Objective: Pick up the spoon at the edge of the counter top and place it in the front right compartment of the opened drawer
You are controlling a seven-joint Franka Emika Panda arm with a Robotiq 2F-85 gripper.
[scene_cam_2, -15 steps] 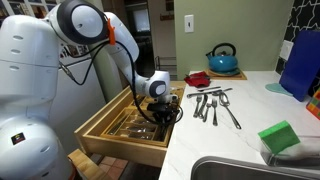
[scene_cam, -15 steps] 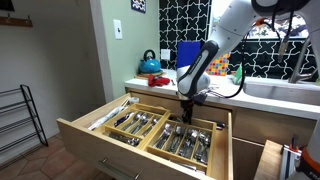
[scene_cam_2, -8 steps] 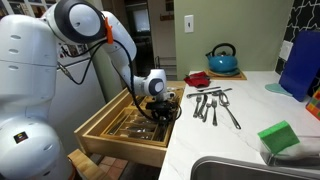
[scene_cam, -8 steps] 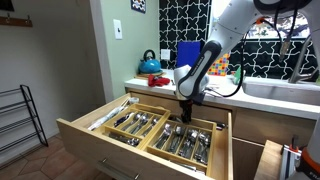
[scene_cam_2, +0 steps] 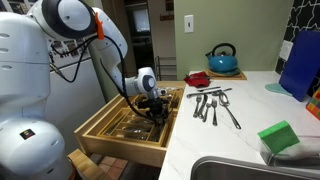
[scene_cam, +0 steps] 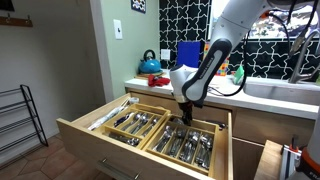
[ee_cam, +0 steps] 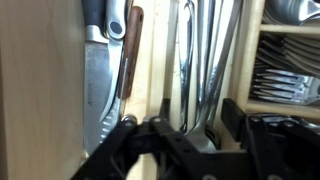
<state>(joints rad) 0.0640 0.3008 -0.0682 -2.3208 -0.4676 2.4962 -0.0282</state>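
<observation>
Spoon and its whereabouts hang on the wrist view, which does not settle the matter. The jaws sit low over the drawer (scene_cam: 90, 142), their two dark fingers (ee_cam: 128, 145) spread with slim shiny handles (ee_cam: 200, 60) running between them. I cannot tell whether one of those handles is the spoon just let go or only cutlery lying beneath.

Over the last second the arm (scene_cam: 207, 68) has slid a little along the drawer, away from the worktop (scene_cam_2: 250, 117) edge, and the jaws have stayed down among the trays (scene_cam: 157, 130). The loose cutlery (scene_cam_2: 211, 104) on the worktop has not shifted. I judge that the pick is done and the fingers have just opened to let the piece go in a compartment, though I cannot say whether this one is the front right.

Counts, outward from the wrist:
- At the side of the wrist view there is one broad knife blade (ee_cam: 95, 85) and one brown handle (ee_cam: 131, 45).
- One open drawer holds two wooden trays side by side, each with more pieces than can be counted.
- About six loose pieces lie on the worktop near its edge, too small to sort into forks, knives and spoons.
- One green sponge (scene_cam_2: 279, 136) lies by one sink (scene_cam_2: 240, 170).
- Further back are one small red object (scene_cam_2: 198, 78) and one blue kettle (scene_cam_2: 222, 57)
</observation>
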